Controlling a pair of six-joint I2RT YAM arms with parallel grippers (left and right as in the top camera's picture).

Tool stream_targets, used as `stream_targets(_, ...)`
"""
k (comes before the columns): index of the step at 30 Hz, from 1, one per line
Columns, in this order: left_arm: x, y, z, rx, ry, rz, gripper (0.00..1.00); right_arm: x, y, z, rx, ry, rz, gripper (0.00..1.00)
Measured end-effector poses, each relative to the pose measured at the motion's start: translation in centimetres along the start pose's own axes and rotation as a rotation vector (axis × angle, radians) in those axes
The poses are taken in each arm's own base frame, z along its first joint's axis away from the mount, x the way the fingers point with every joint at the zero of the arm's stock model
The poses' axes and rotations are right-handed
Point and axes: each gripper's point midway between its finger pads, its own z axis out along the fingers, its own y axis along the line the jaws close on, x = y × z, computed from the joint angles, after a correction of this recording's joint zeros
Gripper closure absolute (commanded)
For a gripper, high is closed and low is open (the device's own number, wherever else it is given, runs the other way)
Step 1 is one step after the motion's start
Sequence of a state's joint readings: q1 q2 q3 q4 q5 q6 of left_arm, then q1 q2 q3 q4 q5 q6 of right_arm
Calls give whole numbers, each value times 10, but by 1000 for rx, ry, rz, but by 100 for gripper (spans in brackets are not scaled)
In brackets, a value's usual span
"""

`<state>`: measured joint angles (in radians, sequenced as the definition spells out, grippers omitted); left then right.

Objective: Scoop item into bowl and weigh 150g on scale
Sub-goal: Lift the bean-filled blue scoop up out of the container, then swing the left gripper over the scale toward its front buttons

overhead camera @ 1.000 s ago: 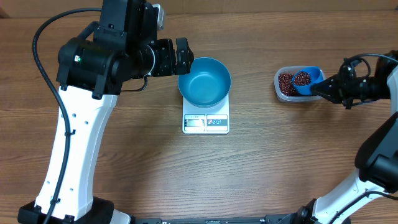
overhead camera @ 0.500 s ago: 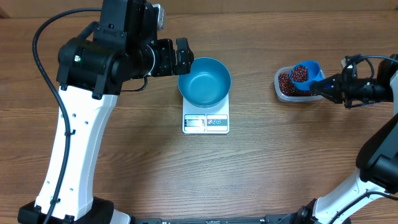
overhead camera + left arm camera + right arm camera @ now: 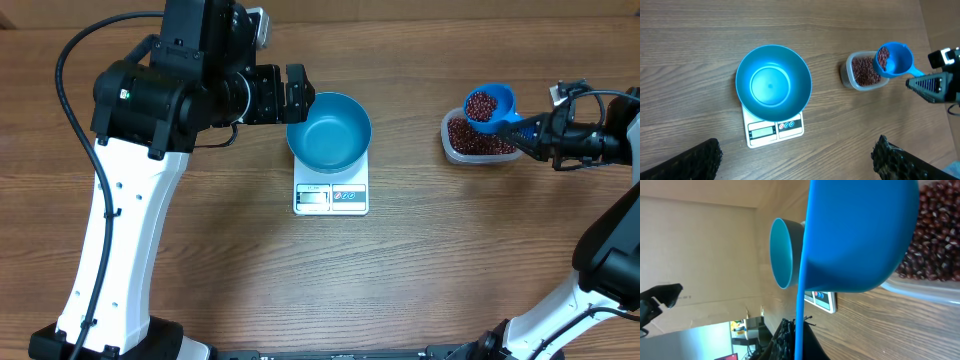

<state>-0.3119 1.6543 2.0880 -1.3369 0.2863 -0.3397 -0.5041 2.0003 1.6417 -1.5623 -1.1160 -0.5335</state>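
Bowl: plain teal-blue inside and out, no pattern.
Scale: white, with a pale grey display window and blue marks on the button panel.
Scoop: bright blue, plain.
Beans: dark red-brown, in both Scoop and Tub.
Tub: clear plastic.
Table: mid-brown wood grain, running left to right.
Left arm: white lower link, black upper housing, black cable.

A bright blue scoop fills the middle, seen from beneath, its thin handle running straight down out of view. Behind it on the right lie red-brown beans in a clear tub. Further off on the wooden table, a teal bowl sits on a white scale, both appearing turned sideways.
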Motion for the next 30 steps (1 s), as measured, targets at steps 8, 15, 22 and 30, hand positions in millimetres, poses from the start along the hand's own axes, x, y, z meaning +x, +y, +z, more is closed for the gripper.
stream_targets(8, 6, 0, 0, 2, 27, -2, 1, -2, 4, 0, -27, -12, -19, 96)
stream_targets(15, 15, -14, 4, 24, 49, 64, 1, -2, 4, 0, -29, -14, -22, 96)
stream_targets(22, 43, -22, 34, 27, 164, 149, 28, -2, 4, 0, -28, -13, -23, 96)
stream_targets(30, 77, -17, 75, 13, 314, 238, 74, -2, 4, 0, -25, -12, -23, 96)
